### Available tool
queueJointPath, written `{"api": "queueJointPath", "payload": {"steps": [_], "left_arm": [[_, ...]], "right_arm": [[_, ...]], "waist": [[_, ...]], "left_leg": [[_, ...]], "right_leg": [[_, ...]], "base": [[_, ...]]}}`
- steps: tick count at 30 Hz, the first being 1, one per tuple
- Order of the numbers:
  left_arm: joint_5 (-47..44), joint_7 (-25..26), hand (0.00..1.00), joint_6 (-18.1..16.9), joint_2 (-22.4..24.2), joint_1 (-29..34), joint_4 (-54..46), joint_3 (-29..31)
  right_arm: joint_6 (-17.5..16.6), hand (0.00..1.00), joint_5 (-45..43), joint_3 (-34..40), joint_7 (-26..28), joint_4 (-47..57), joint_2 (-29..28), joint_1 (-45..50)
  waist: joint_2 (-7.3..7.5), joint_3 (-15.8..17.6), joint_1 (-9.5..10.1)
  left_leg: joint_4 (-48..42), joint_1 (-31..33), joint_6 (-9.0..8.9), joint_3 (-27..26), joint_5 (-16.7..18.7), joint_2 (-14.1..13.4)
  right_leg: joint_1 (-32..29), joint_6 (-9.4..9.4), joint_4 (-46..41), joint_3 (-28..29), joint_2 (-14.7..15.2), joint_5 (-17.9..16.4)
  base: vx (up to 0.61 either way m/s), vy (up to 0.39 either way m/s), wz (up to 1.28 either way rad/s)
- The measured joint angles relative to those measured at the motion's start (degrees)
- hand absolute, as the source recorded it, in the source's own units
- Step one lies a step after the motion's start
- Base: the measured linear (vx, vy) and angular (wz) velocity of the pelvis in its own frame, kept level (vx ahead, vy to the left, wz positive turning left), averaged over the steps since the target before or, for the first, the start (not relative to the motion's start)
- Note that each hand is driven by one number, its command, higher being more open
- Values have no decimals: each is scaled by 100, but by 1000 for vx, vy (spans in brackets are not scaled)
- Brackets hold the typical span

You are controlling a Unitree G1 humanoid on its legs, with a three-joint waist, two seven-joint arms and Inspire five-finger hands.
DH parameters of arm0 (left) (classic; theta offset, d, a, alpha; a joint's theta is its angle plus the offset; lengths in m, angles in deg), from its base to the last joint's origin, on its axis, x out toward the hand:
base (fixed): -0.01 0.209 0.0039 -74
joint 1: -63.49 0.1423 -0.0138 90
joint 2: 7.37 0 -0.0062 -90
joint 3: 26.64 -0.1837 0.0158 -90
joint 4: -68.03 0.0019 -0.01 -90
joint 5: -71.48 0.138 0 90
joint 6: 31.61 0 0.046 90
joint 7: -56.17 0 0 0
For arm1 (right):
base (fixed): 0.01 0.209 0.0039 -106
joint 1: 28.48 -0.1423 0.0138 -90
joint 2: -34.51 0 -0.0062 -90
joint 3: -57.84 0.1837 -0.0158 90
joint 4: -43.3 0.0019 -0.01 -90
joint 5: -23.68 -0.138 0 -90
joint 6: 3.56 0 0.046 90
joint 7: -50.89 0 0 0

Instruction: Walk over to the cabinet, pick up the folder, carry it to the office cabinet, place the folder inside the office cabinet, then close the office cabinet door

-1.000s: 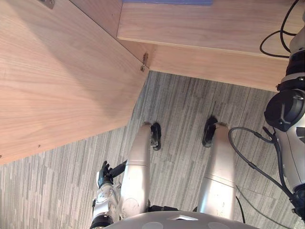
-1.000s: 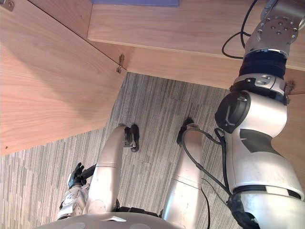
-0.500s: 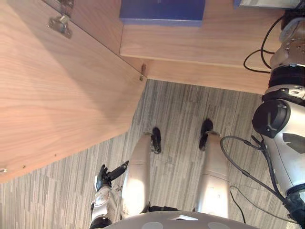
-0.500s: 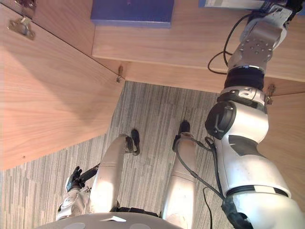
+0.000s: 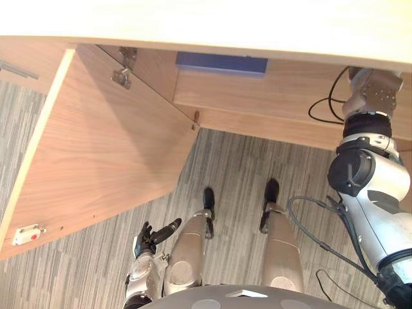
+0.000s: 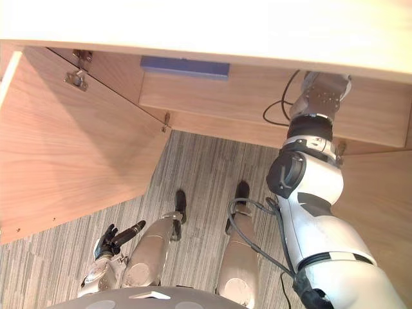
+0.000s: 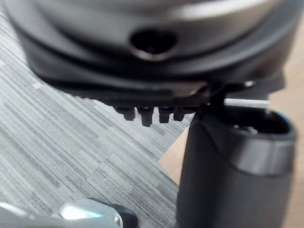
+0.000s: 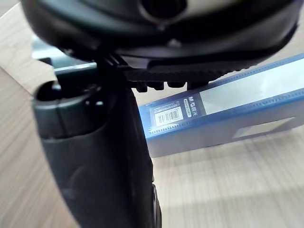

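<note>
Left hand point(image 5: 144, 239) low beside leg, dark fingers straight, slightly apart, holding nothing. Floor point(image 5: 244, 161): grey striped carpet. Cabinet door point(image 5: 103, 148) stands open, flat pale wood-grain panel, metal hinge point(image 5: 120, 76) at inner edge. Inside, wooden shelf point(image 5: 270, 84) carries thin blue case point(image 5: 222, 62). Right hand point(image 8: 95, 156) over shelf, fingers straight, unclamped. Folder point(image 8: 228, 111), glossy blue plastic with white spine label, lies flat on shelf just past fingers.

The cabinet door point(image 5: 103, 141) stands open on my left, out over the floor point(image 5: 238, 161). Inside, on the shelf point(image 5: 283, 87), the folder point(image 8: 228, 114) lies flat just past my right hand point(image 8: 95, 156) — another folder point(image 5: 222, 62) sits further left. My left hand point(image 5: 147, 237) hangs low on my left, above the floor.
</note>
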State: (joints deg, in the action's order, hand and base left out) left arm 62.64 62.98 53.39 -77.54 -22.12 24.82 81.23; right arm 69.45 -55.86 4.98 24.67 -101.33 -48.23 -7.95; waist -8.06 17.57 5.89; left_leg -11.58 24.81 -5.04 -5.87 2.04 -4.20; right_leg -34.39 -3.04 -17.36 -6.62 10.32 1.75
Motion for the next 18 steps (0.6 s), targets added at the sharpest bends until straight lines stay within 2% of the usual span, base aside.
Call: {"api": "queueJointPath", "payload": {"steps": [4,7,9,13,15,18], "left_arm": [[6,-30,100,-2,-7,68,11,57],[20,-116,100,-2,-25,68,36,119],[25,-203,100,-2,-75,80,54,129],[64,-492,100,-2,-250,92,46,126],[79,-564,100,-2,-302,97,40,133],[73,-643,100,-2,-340,114,-11,129]], "right_arm": [[94,100,15,570,111,-229,-60,133],[307,100,83,681,309,-439,-68,173],[858,100,959,582,657,-663,-39,378],[1839,100,2713,-222,1326,-1165,139,675],[2000,100,2806,-404,1495,-1227,137,715],[1993,100,2621,-463,1711,-1265,121,813]], "waist": [[11,-225,19],[29,-295,16],[70,-376,31],[113,-421,29],[113,-421,46],[113,-421,140]], "left_leg": [[714,-345,-35,27,-333,-28],[1025,-484,-48,27,-475,-50],[1154,-532,-58,15,-529,-74],[1192,-538,-59,-4,-543,-104],[1195,-535,-59,-35,-544,-121],[1213,-531,-68,-98,-552,-150]], "right_leg": [[258,11,397,-150,-67,108],[345,13,562,-196,-108,160],[386,16,683,-206,-147,205],[467,22,901,-221,-194,324],[506,29,1047,-196,-233,406],[571,44,1288,-154,-295,545]], "base": [[84,-14,7],[63,-12,2],[52,-11,-3],[35,-10,-3],[6,-16,-11],[1,-22,-11]]}}
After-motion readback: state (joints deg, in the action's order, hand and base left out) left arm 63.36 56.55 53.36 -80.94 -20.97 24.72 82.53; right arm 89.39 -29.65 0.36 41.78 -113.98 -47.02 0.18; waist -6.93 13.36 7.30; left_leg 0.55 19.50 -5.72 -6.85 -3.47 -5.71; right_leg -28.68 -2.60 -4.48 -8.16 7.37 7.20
